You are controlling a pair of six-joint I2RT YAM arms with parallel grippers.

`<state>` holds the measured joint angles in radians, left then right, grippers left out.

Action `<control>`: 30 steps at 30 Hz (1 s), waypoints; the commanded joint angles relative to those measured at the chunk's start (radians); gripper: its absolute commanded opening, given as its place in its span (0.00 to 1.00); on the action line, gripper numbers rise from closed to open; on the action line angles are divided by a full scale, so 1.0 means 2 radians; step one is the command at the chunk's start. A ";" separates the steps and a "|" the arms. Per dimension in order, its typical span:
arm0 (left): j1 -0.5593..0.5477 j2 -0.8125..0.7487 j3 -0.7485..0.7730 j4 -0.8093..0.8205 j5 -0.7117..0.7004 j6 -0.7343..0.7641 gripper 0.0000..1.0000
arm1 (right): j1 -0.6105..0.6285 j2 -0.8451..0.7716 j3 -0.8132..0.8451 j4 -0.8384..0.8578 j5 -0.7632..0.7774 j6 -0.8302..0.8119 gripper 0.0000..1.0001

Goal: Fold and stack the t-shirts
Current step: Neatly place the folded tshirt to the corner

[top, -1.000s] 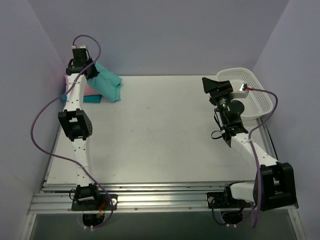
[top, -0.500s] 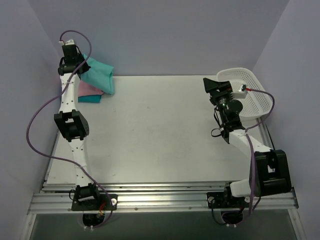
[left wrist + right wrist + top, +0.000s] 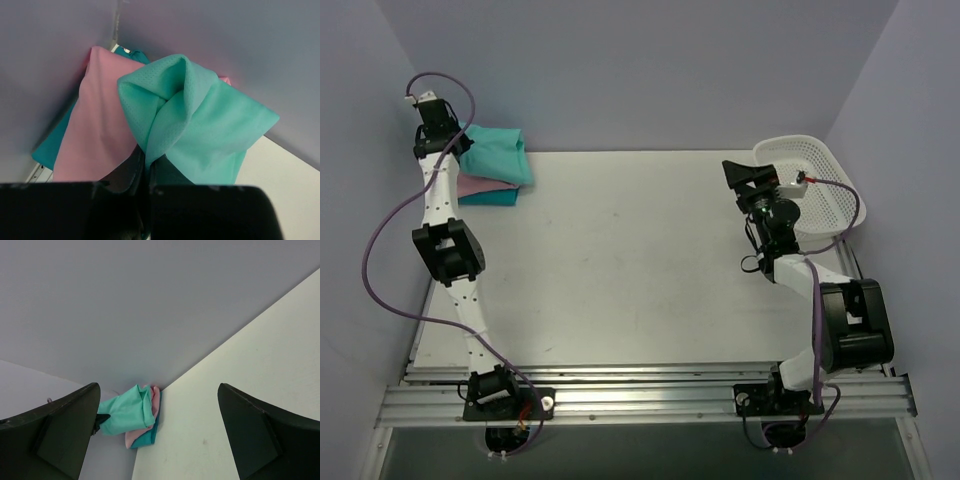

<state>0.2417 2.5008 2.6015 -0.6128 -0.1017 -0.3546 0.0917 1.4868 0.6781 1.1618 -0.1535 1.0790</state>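
My left gripper (image 3: 455, 143) is raised at the table's far left corner, shut on the folded teal-green t-shirt (image 3: 498, 155). In the left wrist view the teal-green shirt (image 3: 200, 125) bunches out of my closed jaws, hanging over the pink t-shirt (image 3: 100, 125). The pink shirt (image 3: 480, 186) lies on the darker teal-blue t-shirt (image 3: 490, 198) in the corner. The stack also shows far off in the right wrist view (image 3: 135, 415). My right gripper (image 3: 738, 172) is open and empty, held above the table beside the basket.
A white mesh basket (image 3: 835, 195) stands at the far right edge of the table. Lilac walls close in the back and both sides. The left arm's purple cable (image 3: 375, 255) loops out to the left.
My left gripper has swung left and back toward the corner, carrying the teal-green shirt over the pink and teal-blue stack. The right arm has drawn back slightly.
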 commanded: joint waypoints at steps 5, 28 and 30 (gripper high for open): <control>0.023 0.017 -0.021 0.059 -0.036 -0.009 0.02 | -0.008 0.022 0.005 0.057 -0.024 0.011 1.00; 0.055 0.047 -0.037 0.026 -0.118 -0.072 0.94 | -0.033 0.066 -0.002 0.114 -0.061 0.045 1.00; 0.052 0.012 -0.057 0.045 -0.114 -0.076 0.94 | -0.033 0.067 -0.002 0.116 -0.061 0.045 1.00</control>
<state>0.3164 2.6308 2.5286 -0.5545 -0.2924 -0.4652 0.0322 1.6199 0.6762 1.2762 -0.2520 1.1622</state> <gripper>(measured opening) 0.938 0.995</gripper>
